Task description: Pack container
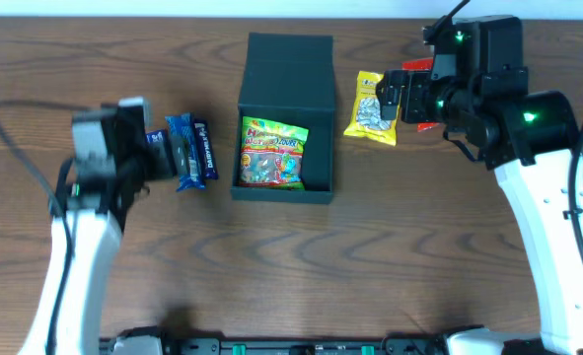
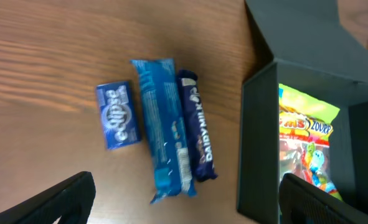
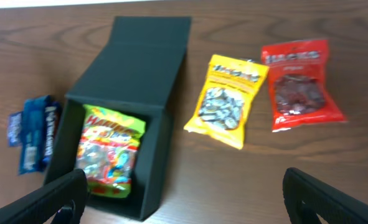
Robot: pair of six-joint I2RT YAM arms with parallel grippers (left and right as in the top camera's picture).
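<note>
Left hand [image 2: 185, 194] wide open, empty; blue bars [image 2: 164, 134] just ahead, prob. next grab. Container [image 2: 256, 146] to its right, lid [image 2: 296, 31] back for loading, candy bag [image 2: 305, 143] inside. Right hand [image 3: 184, 194] also spread, empty; yellow packet [image 3: 227, 99] & red packet [image 3: 299, 84] ahead.

A sweets bag [image 1: 271, 154] lies in the container [image 1: 289, 69]; three bars [image 1: 182, 151] lie at its 9 o'clock, a yellow packet [image 1: 372, 109] at 3 o'clock.
</note>
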